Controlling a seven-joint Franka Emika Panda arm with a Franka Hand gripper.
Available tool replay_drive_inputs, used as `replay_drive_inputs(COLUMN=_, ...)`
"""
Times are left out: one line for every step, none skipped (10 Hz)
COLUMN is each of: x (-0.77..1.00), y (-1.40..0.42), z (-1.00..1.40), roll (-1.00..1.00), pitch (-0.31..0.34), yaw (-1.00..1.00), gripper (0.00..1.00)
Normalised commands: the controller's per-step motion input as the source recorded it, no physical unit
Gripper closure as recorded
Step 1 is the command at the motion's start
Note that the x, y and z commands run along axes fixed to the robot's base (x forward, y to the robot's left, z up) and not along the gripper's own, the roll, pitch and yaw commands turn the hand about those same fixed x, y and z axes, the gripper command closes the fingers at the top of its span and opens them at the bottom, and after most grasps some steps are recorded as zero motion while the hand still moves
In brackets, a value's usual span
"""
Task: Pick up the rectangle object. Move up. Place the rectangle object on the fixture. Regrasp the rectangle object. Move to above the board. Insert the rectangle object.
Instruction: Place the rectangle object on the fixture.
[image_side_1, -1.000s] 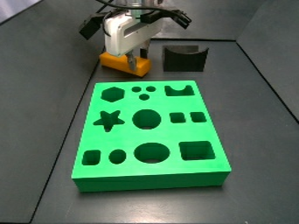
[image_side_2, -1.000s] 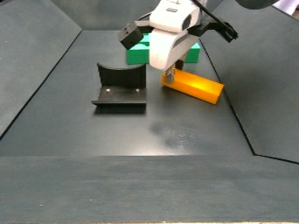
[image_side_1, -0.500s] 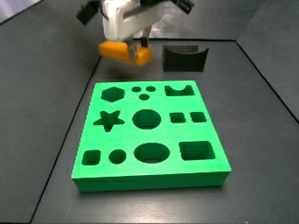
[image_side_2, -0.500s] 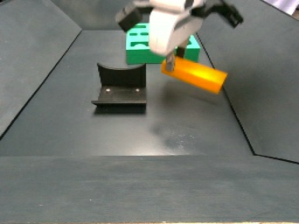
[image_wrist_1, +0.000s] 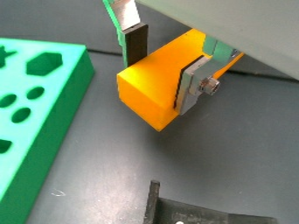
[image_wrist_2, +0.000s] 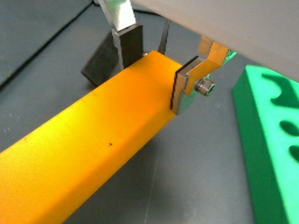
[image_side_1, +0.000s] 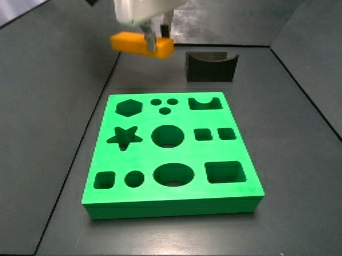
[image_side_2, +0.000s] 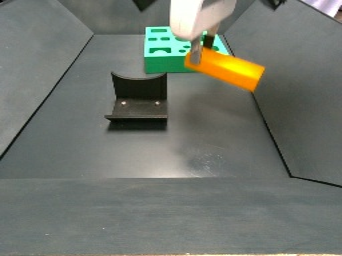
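Observation:
The rectangle object (image_wrist_1: 158, 83) (image_wrist_2: 87, 149) is an orange-yellow block, held in the air with my gripper (image_wrist_1: 163, 63) (image_wrist_2: 152, 63) shut across one end of it. In both side views the block (image_side_1: 140, 44) (image_side_2: 225, 68) hangs clear of the floor under the gripper (image_side_1: 160, 42) (image_side_2: 195, 55). The green board (image_side_1: 171, 152) (image_side_2: 163, 48) with its shaped holes lies flat on the floor. The black fixture (image_side_1: 210, 66) (image_side_2: 138, 98) stands apart from the board, with nothing on it. A corner of the fixture (image_wrist_1: 193, 210) (image_wrist_2: 103, 59) appears in both wrist views.
Dark walls slope up round the floor in both side views. The board's edge (image_wrist_1: 41, 114) (image_wrist_2: 271, 140) runs close beside the held block in both wrist views.
The gripper has risen with the rectangle object, which lay on the floor a second ago and now hangs well above it. Board and fixture have not moved.

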Motion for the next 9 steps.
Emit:
replay_drive_inputs(x=-0.01, y=0.01, z=1.0, roll=0.04, pitch=0.037, yaw=0.0, gripper=1.0)
replay_drive_inputs(x=-0.02, y=0.01, z=1.0, roll=0.05, pitch=0.046, yaw=0.0, gripper=1.0)
replay_drive_inputs(x=-0.01, y=0.02, z=0.8, roll=0.07, pitch=0.053, yaw=0.0, gripper=1.0)
replay_drive_inputs(x=-0.01, y=0.02, z=0.64, roll=0.08, pitch=0.061, yaw=0.0, gripper=1.0)
replay_drive_inputs(x=0.0, y=0.01, z=0.49, roll=0.09, pitch=0.071, yaw=0.0, gripper=1.0)
replay_drive_inputs(x=0.01, y=0.01, z=0.28, roll=0.1, pitch=0.087, yaw=0.01, gripper=1.0)
replay_drive_inputs(x=1.0, y=-0.19, z=0.05, roll=0.07, pitch=0.025, yaw=-1.0, gripper=1.0)
replay_drive_inputs(x=1.0, y=-0.19, z=-0.01, roll=0.07, pitch=0.029, yaw=-1.0, gripper=1.0)
replay_drive_inputs(x=1.0, y=-0.14, z=-0.02, roll=0.07, pitch=0.034, yaw=-1.0, gripper=1.0)
